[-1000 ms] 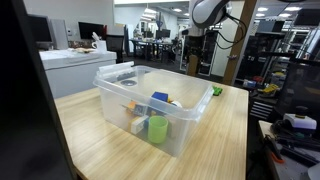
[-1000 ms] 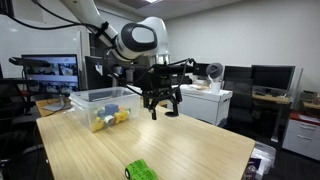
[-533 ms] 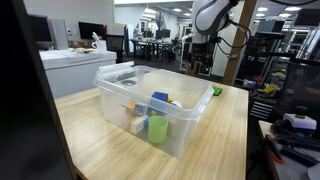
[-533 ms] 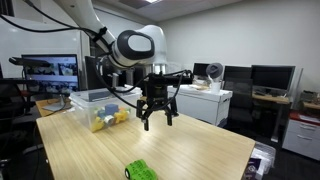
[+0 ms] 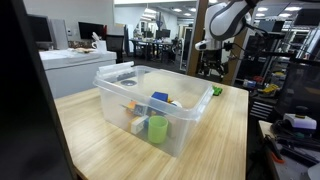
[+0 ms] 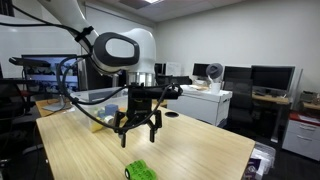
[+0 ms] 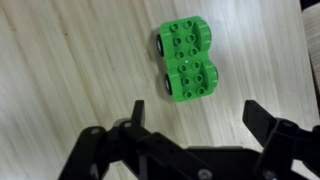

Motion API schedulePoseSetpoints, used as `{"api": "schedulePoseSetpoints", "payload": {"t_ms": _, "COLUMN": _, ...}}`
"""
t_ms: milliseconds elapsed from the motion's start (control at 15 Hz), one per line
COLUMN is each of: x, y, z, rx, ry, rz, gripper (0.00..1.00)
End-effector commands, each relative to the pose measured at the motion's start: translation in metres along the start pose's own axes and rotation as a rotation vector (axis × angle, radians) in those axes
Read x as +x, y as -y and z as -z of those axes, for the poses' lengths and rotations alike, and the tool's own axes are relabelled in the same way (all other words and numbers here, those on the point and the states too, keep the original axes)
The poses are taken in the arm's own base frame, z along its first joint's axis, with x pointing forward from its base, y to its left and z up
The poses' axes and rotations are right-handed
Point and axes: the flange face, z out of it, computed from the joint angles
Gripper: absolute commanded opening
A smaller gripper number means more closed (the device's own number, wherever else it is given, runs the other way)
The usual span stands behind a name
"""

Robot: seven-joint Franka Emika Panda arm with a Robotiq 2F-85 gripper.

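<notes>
here the gripper hangs with its jaws spread wide and nothing between them, just above the green wheeled brick. the brick lies flat on the wooden table, well apart from the clear bin and out past the bin's far end, near the table edge. in the wrist view the brick sits ahead of the fingertips, not between them. a straight drop would likely set a finger on its studs or nudge it, and on wheels it could roll toward that edge. nothing stands between gripper and brick. the bin holds a green cup and a blue block among other pieces. beyond the bin's far side stand a wooden post and office desks.
</notes>
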Motion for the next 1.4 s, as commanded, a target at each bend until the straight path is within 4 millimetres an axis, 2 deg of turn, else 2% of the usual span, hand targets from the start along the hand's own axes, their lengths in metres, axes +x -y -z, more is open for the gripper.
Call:
{"api": "schedulePoseSetpoints", "payload": {"t_ms": 0, "x": -0.007, "y": 0.033, "z": -0.021, "rx": -0.002, "ry": 0.004, "rz": 0.033, "gripper": 1.00}}
{"api": "schedulePoseSetpoints", "payload": {"t_ms": 267, "x": -0.005, "y": 0.041, "z": -0.051, "rx": -0.001, "ry": 0.036, "rz": 0.077, "gripper": 1.00}}
{"api": "schedulePoseSetpoints", "payload": {"t_ms": 667, "x": -0.006, "y": 0.020, "z": -0.050, "rx": -0.057, "ry": 0.075, "rz": 0.121, "gripper": 1.00}}
{"api": "schedulePoseSetpoints", "payload": {"t_ms": 1067, "x": 0.001, "y": 0.026, "z": -0.070, "rx": -0.029, "ry": 0.091, "rz": 0.166, "gripper": 1.00}}
{"api": "schedulePoseSetpoints", "payload": {"t_ms": 1333, "x": 0.005, "y": 0.022, "z": -0.083, "rx": -0.020, "ry": 0.106, "rz": 0.195, "gripper": 1.00}}
